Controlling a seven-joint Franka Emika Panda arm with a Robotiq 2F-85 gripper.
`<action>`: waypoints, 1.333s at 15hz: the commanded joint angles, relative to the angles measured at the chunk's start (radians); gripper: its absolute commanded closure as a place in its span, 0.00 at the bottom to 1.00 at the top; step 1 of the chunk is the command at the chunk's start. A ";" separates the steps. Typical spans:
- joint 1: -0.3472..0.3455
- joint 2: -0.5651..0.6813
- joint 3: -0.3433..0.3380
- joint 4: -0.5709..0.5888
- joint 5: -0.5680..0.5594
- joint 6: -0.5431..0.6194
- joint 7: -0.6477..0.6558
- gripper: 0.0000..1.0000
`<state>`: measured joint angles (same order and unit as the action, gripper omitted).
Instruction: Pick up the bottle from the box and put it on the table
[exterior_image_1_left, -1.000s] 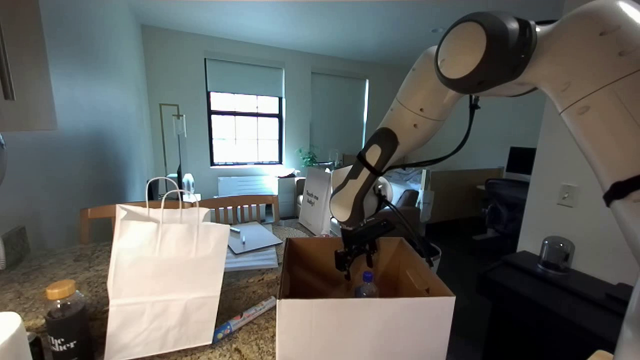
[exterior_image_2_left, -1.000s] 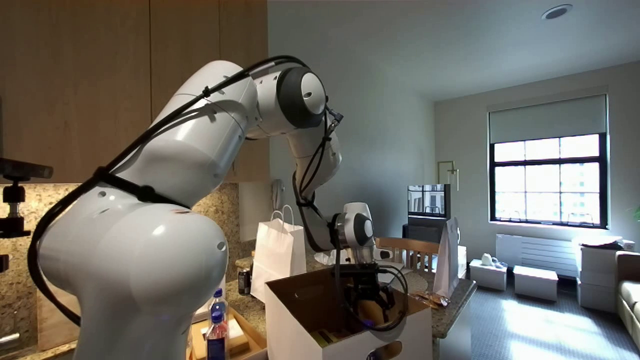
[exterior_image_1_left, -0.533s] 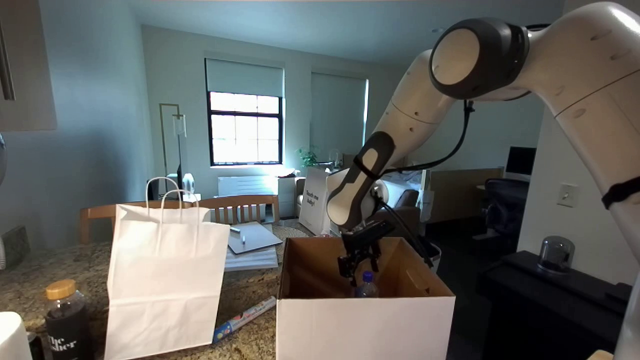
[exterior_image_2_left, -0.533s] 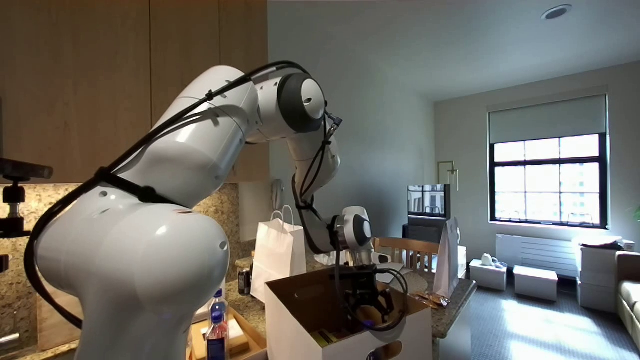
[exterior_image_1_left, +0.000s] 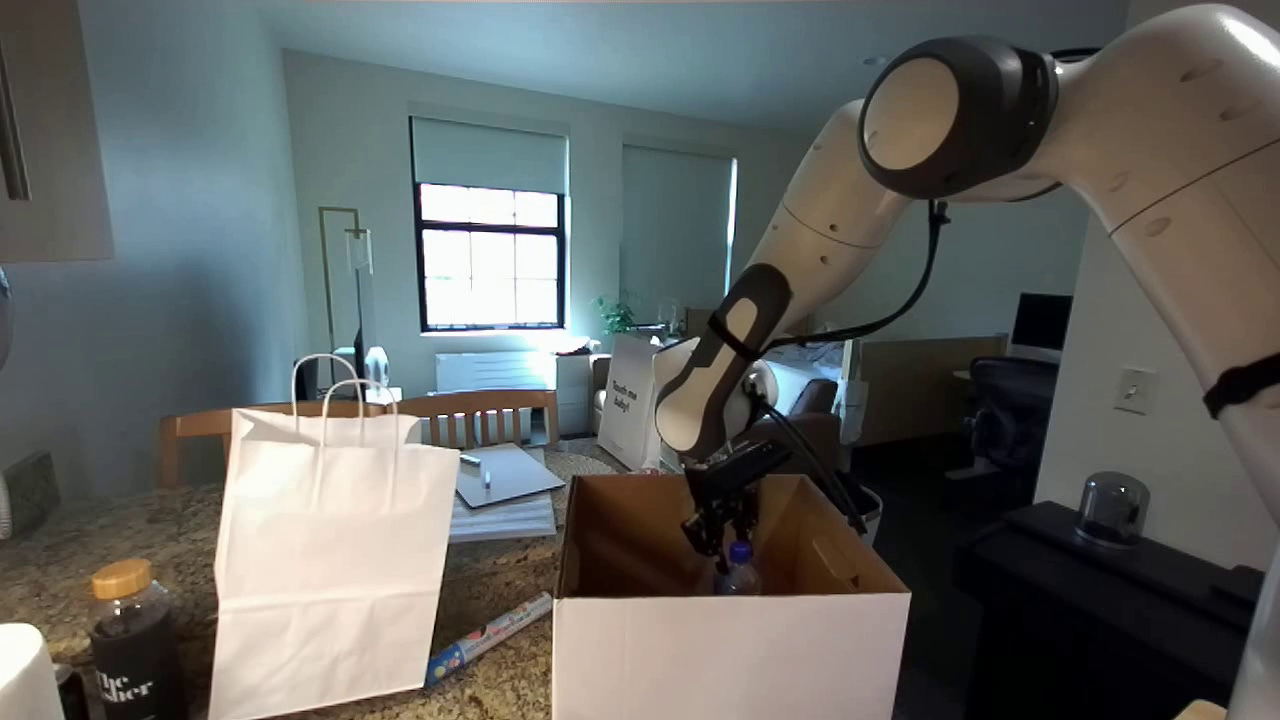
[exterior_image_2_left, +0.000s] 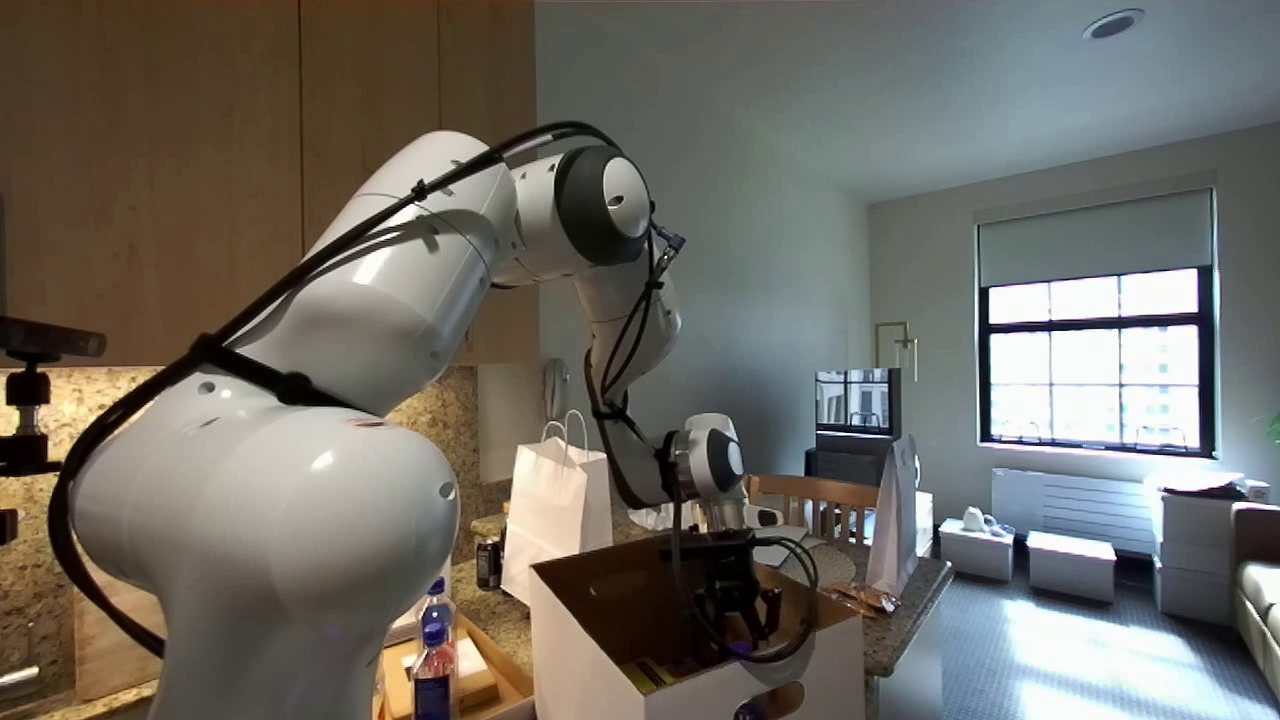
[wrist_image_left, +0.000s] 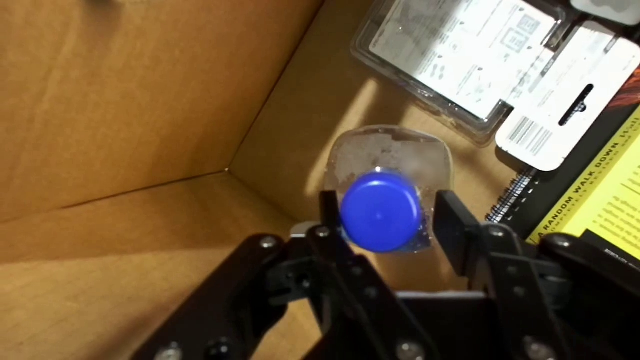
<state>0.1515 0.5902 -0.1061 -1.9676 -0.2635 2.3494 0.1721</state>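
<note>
The bottle, clear with a blue cap (wrist_image_left: 381, 212), stands inside the white cardboard box (exterior_image_1_left: 730, 650); in an exterior view its neck (exterior_image_1_left: 739, 578) rises just above the box's near rim. My gripper (wrist_image_left: 386, 210) reaches down into the box with its jaws partly closed, one on each side of the cap. The left finger (wrist_image_left: 329, 207) appears to touch the cap, while a gap separates the cap from the right finger (wrist_image_left: 452, 227). The bottle's lower body is hidden by the box in both exterior views. Beside the box runs the granite table (exterior_image_1_left: 500, 580).
Inside the box lie a clear plastic package (wrist_image_left: 470, 55) and a yellow book (wrist_image_left: 600, 200). On the table stand a white paper bag (exterior_image_1_left: 330, 560) and a dark bottle with an orange lid (exterior_image_1_left: 135, 640), with a tube (exterior_image_1_left: 490, 635) lying near the box. Other blue-capped bottles (exterior_image_2_left: 433, 680) stand near the arm's base.
My gripper has moved down a little towards the bottle, and its fingers have drawn closer together around the cap. The bottle has shifted slightly to the right in an exterior view.
</note>
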 joint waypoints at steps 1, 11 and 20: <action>0.014 -0.009 -0.013 -0.012 -0.042 -0.013 0.040 0.78; 0.030 -0.082 -0.036 -0.072 -0.139 -0.001 0.091 0.85; -0.018 -0.304 0.014 -0.191 -0.096 -0.092 -0.011 0.85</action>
<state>0.1678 0.3967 -0.1252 -2.0879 -0.3736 2.3032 0.2200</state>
